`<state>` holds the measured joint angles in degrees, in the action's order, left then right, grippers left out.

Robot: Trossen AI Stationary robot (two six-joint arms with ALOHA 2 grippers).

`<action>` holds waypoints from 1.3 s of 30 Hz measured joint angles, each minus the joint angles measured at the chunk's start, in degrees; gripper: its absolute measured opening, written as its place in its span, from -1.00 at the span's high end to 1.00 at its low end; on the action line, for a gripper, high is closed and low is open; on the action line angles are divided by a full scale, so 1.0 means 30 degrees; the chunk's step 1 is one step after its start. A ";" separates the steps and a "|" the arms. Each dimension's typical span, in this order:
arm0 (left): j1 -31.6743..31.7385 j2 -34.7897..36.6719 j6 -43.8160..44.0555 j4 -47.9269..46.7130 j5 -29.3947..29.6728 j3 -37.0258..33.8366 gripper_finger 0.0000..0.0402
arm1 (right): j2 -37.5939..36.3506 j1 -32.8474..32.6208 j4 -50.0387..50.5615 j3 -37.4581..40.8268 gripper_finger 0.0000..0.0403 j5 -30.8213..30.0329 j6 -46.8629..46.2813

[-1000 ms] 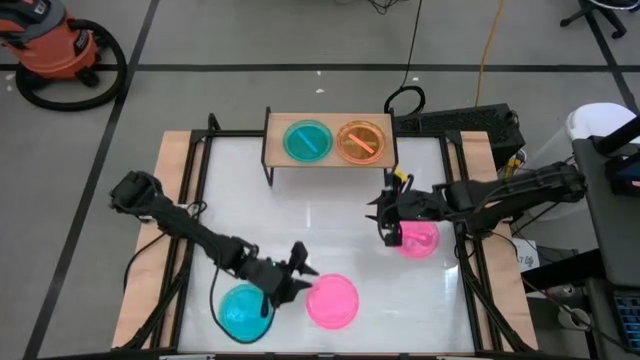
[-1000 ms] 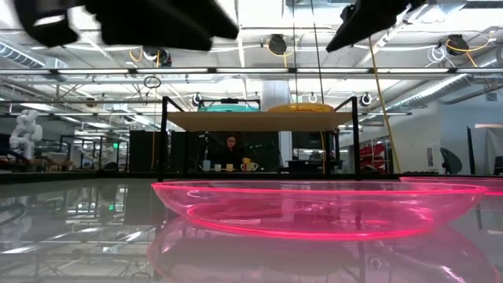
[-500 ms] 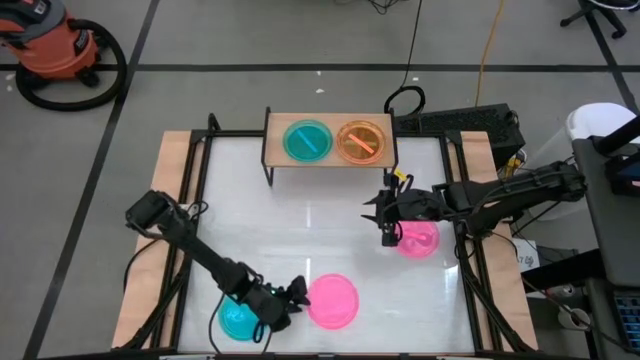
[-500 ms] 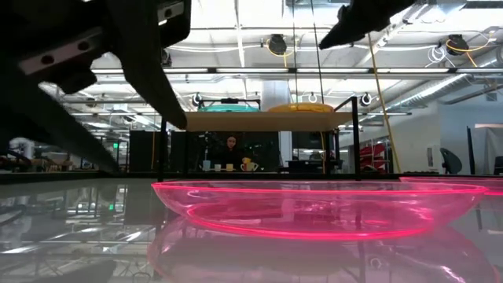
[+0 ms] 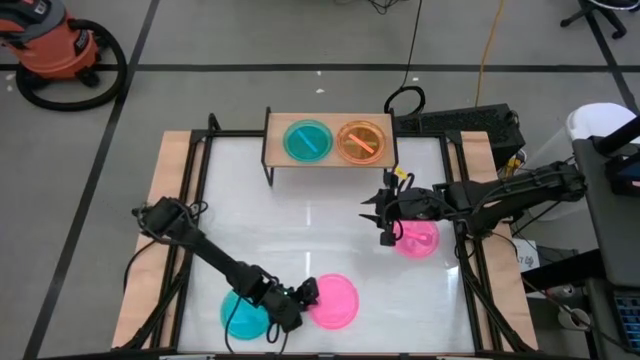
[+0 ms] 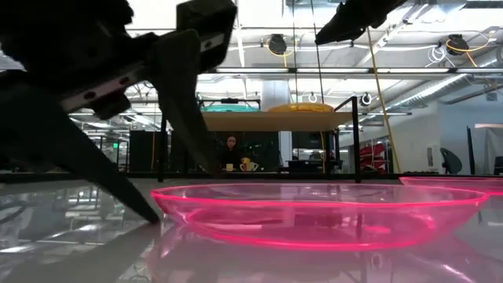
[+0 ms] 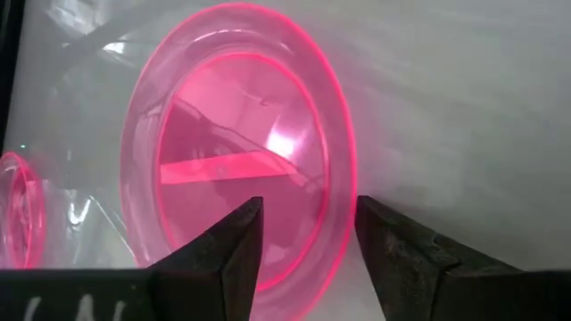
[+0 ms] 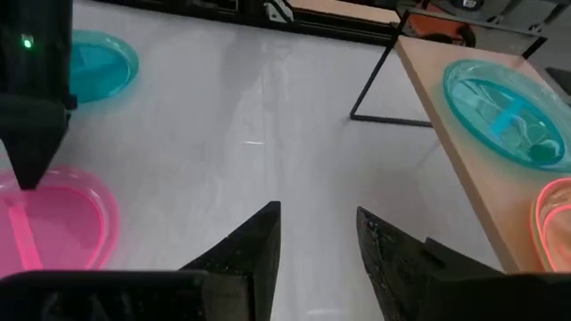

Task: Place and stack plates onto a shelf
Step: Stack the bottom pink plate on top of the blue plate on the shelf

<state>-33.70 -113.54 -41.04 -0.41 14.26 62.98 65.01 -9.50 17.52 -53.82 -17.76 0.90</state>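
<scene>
A pink plate (image 5: 335,300) lies flat on the white table near its near edge and fills the low view (image 6: 314,208). My left gripper (image 5: 303,297) is open at its left rim. In the left wrist view one finger (image 7: 234,245) is over the plate's bowl and the other (image 7: 393,254) is outside the rim (image 7: 346,209). A blue plate (image 5: 243,316) lies under the left arm. My right gripper (image 5: 386,228) is open and hovers beside a second pink plate (image 5: 420,239). The wooden shelf (image 5: 330,160) carries a blue plate (image 5: 307,140) and an orange plate (image 5: 362,140). My left gripper comes low from the table's left, its open fingers astride the pink plate's left rim (image 7: 346,209), one inside and one outside. I cannot tell whether either finger touches the rim. The plate lies flat on the table.
The shelf stands on black legs (image 6: 165,141) at the table's far edge. The table's black frame (image 5: 190,200) and wooden side boards run along left and right. Bare white tabletop (image 5: 300,220) lies between the shelf and the near plates. A person (image 6: 232,149) sits in the room beyond.
My left gripper has moved from above the blue plate toward the near edge, sinking down to the pink plate's left rim, and has stayed open. The blue plate has stayed where it was. My right gripper has kept nearly still.
</scene>
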 joint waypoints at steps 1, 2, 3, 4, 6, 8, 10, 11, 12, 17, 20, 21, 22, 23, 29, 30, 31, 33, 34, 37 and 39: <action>0.0086 -0.0103 -0.0037 -0.0028 -0.0034 0.0011 0.08 | 0.0000 -0.0005 0.0007 0.0000 0.35 0.0005 -0.0111; 0.0165 -0.0167 -0.0066 0.0012 -0.0050 0.0016 0.11 | 0.0000 -0.0061 0.0007 0.0000 0.35 0.0007 -0.0203; 0.0207 -0.0211 -0.0071 0.0092 -0.0037 0.0015 0.16 | 0.0000 -0.0126 0.0033 0.0000 0.35 0.0005 -0.0231; 0.0247 -0.0224 -0.0084 0.0174 -0.0037 0.0009 0.22 | 0.0000 -0.0184 0.0085 0.0000 0.35 0.0007 -0.0219; 0.0271 -0.0123 -0.0270 0.0487 -0.0009 -0.0044 0.40 | 0.0000 -0.0295 0.0078 0.0000 0.35 0.0007 -0.0098; 0.0221 0.0072 -0.0629 0.0727 0.0247 -0.0100 0.58 | 0.0000 -0.0380 0.0004 0.0000 0.35 0.0007 -0.0079; 0.0166 0.0297 -0.0939 0.0999 0.0432 -0.0137 0.75 | -0.0041 -0.0504 -0.0124 0.0000 0.35 0.0007 -0.0156; 0.0146 0.0492 -0.1059 0.1017 0.0586 -0.0137 0.83 | -0.0061 -0.0606 -0.0117 0.0000 0.35 0.0007 -0.0210; 0.0106 0.0689 -0.1159 0.1111 0.0764 -0.0127 0.91 | -0.0085 -0.0703 -0.0169 0.0000 0.35 0.0007 -0.0222; -0.0249 0.2015 -0.1254 0.0484 0.2136 -0.0093 0.97 | -0.0356 -0.1208 -0.0436 -0.0007 0.35 0.0014 -0.0231; -0.0456 0.3534 -0.1221 -0.0649 0.3490 -0.0093 0.97 | -0.0616 -0.1601 -0.0673 -0.0007 0.35 0.0003 -0.0456; -0.0508 0.4099 -0.1133 -0.1268 0.4145 -0.0081 0.97 | -0.0720 -0.1722 -0.0780 -0.0007 0.35 0.0007 -0.0514; -0.0521 0.4720 -0.1076 -0.2048 0.4894 -0.0078 0.97 | -0.0828 -0.1886 -0.0780 -0.0007 0.35 0.0004 -0.0519; -0.0511 0.5395 -0.0984 -0.3048 0.5730 -0.0078 0.97 | -0.0923 -0.2018 -0.0862 -0.0007 0.35 -0.0003 -0.0516; 0.2303 0.9851 -0.1771 -0.6208 0.7518 -0.0078 0.98 | -0.1354 -0.2397 -0.1076 -0.0007 0.35 -0.0020 -0.0533; 0.3179 1.0589 -0.1956 -0.6267 0.7354 -0.0064 0.98 | -0.1390 -0.2410 -0.1067 -0.0007 0.35 -0.0022 -0.0705; 0.4125 1.1234 -0.2193 -0.6439 0.7060 -0.0057 0.98 | -0.1406 -0.2449 -0.1061 -0.0007 0.35 -0.0032 -0.0924; 0.6394 1.2344 -0.2657 -0.6622 0.6361 -0.0057 0.98 | -0.1406 -0.2506 -0.1056 -0.0007 0.35 -0.0042 -0.1069; 0.7639 1.2698 -0.2809 -0.6418 0.5750 -0.0057 0.98 | -0.1399 -0.2529 -0.1056 -0.0007 0.35 -0.0044 -0.1077; 1.1512 1.3274 -0.2996 -0.5841 0.3287 -0.0057 0.98 | -0.1384 -0.2592 -0.1049 -0.0007 0.35 -0.0038 -0.1064; 1.3898 1.3271 -0.2678 -0.5699 0.1195 -0.0057 0.98 | -0.1384 -0.2594 -0.1044 -0.0007 0.35 -0.0044 -0.1055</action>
<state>7.99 -73.73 -49.07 -17.50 17.85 62.81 60.86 -17.28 14.39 -53.84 -17.89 -2.26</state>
